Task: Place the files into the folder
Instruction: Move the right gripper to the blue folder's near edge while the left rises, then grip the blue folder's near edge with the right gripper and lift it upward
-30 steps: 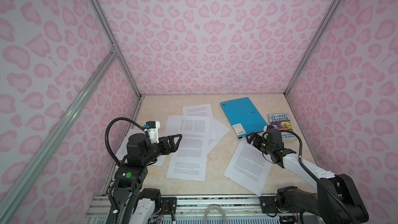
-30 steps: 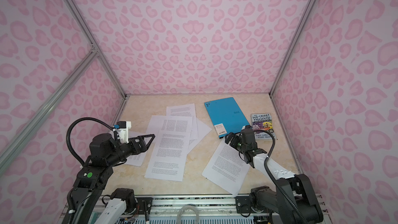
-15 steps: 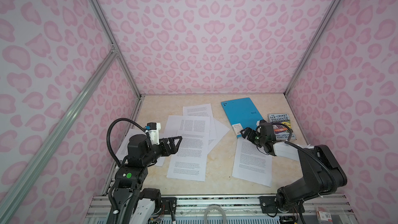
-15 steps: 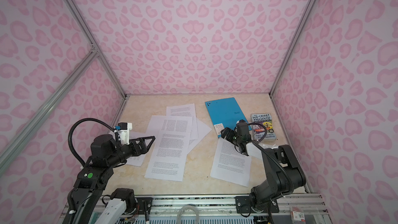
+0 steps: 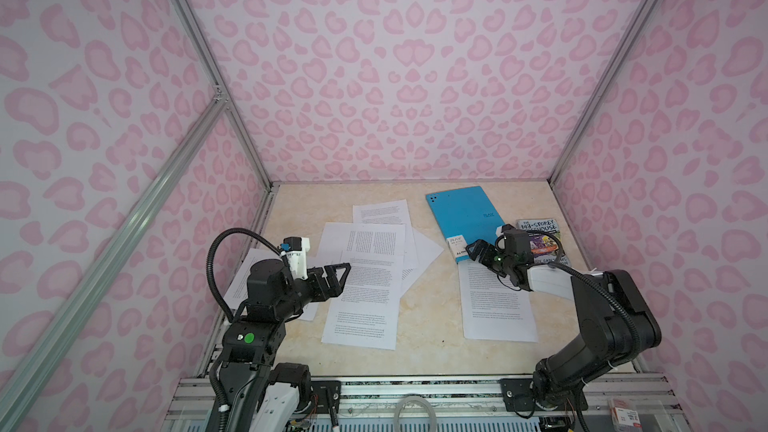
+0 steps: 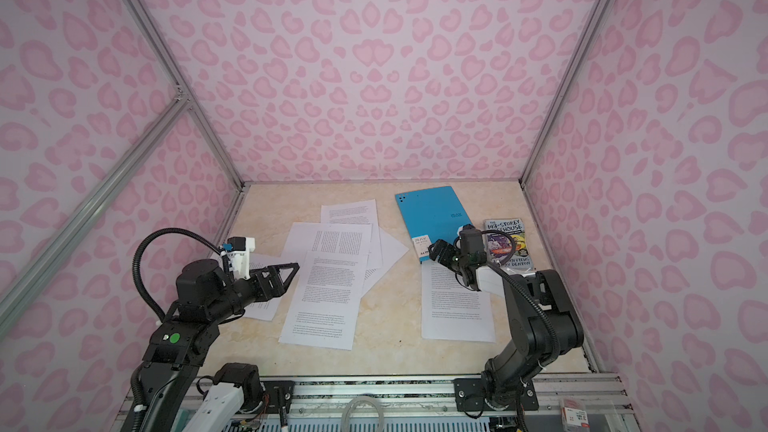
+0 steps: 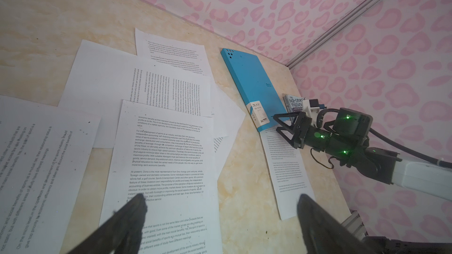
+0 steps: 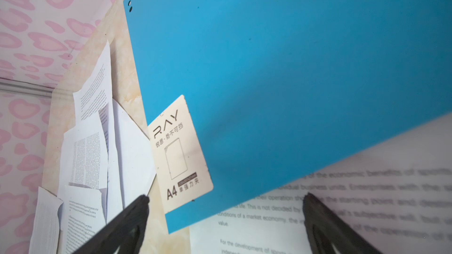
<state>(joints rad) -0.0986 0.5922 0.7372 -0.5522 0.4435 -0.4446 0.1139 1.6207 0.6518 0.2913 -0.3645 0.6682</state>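
The blue folder [image 5: 461, 214] lay closed, cover up, at the far right of the marble-patterned surface [image 5: 428, 326], turned at an angle. Its white corner label [image 8: 179, 152], printed "RAY" and "A4", sat at the near left corner. In both top views a paperback book [image 5: 542, 228] titled "143-Storey Treehouse" lay just beside the folder's right edge, partly hidden by the right arm.

The files [image 5: 370, 268] were all outside the folder. Most lay spread in an overlapping fan across the middle of the surface, printed side up, and one more lay at the left edge, partly under the left arm. A lone sheet [image 5: 496, 309] lay apart on the right, lengthwise toward the near edge. Its top margin ran under the folder's near edge, as the right wrist view showed.

The right tool [image 5: 478, 249] stood wide and held nothing. It was low at the folder's near edge, close to the label. In the right wrist view its two dark fingers [image 8: 137, 216] framed the line where blue cover met white paper. Whether either tip touched the folder or the sheet could not be told.

The left tool [image 5: 338, 278] was also wide and empty. It hung above the left side of the fan, pointing toward the middle of the surface and well apart from the folder.
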